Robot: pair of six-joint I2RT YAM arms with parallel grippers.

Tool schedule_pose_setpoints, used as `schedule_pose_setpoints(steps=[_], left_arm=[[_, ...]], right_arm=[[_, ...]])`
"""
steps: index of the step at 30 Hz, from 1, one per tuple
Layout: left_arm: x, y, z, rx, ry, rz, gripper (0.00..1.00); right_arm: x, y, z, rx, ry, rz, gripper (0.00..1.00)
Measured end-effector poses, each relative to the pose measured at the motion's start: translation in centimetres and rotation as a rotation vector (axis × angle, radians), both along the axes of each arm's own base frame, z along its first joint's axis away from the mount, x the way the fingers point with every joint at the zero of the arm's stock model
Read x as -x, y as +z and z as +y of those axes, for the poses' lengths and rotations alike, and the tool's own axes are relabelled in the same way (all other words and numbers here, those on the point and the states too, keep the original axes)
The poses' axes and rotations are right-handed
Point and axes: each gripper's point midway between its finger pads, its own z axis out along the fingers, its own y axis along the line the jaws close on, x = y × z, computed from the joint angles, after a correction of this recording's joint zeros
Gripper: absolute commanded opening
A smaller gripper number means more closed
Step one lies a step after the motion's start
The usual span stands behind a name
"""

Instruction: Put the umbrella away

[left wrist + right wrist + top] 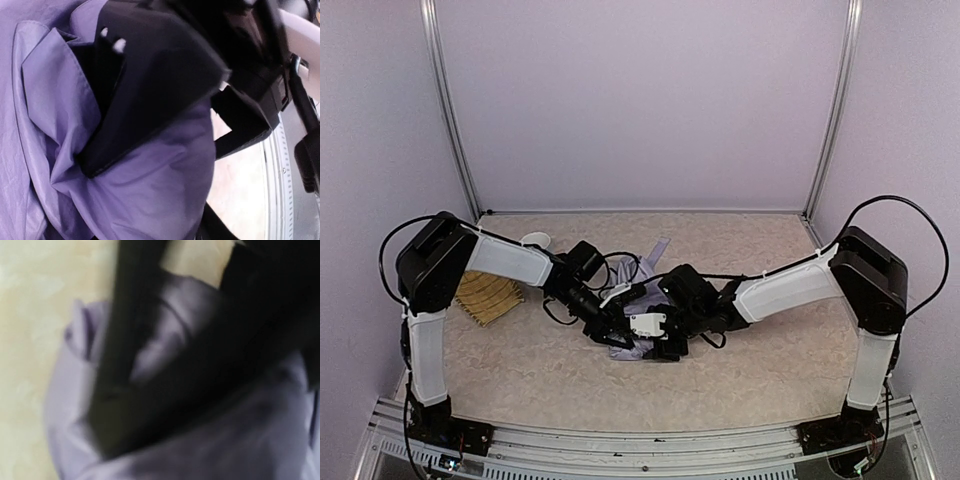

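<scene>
The umbrella (626,350) lies crumpled at the table's middle, mostly hidden under both grippers; a lavender strip (657,250) sticks out behind. My left gripper (618,322) and right gripper (658,338) meet right on top of it. In the left wrist view lavender fabric (150,190) fills the frame, with black gripper parts over it. In the blurred right wrist view the dark jaws lie over lavender fabric (65,430). No shaft or handle shows. Neither view shows how the jaws stand.
A woven straw mat (488,295) lies at the left beside the left arm. A small white cup (535,240) stands behind it. Black cables (620,262) loop over the umbrella. The right arm's black body (250,50) crowds the left wrist view. Metal rail (640,445) along the front.
</scene>
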Motion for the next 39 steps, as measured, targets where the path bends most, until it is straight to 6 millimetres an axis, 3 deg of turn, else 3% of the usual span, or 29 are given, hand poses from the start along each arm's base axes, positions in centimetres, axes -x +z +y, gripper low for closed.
schedule_pose_setpoints(steps=[3,9,14,17,21,23,30,35,39], left_arm=[[0.0,0.6,0.2,0.024,0.022,-0.012,0.65],[-0.5,2.3,2.5,0.073,0.182,-0.127,0.69],[-0.9,7.8,5.0,0.236,0.365,-0.390,0.68],[0.4,11.0,5.9,0.350,0.441,-0.546,0.68],[3.7,13.0,5.4,0.434,0.446,-0.654,0.68],[5.4,13.4,5.0,0.458,0.436,-0.682,0.68],[8.1,13.1,3.9,0.440,0.418,-0.747,0.68],[10.2,11.7,3.1,0.383,0.350,-0.807,0.73],[10.8,10.9,2.8,0.330,0.312,-0.862,0.77]], right_arm=[[0.2,-0.3,0.1,-0.012,-0.027,0.060,0.44],[0.7,-0.5,0.0,-0.055,-0.099,0.146,0.35],[1.0,-0.3,0.1,-0.084,-0.150,0.221,0.30],[1.4,-0.1,0.1,-0.101,-0.192,0.285,0.31],[2.5,0.1,0.0,-0.111,-0.234,0.404,0.30],[3.0,0.3,0.1,-0.108,-0.257,0.465,0.29],[4.9,0.4,0.1,-0.122,-0.308,0.660,0.29],[6.4,0.5,0.5,-0.128,-0.278,0.792,0.29],[6.9,0.7,0.5,-0.139,-0.248,0.885,0.28]])
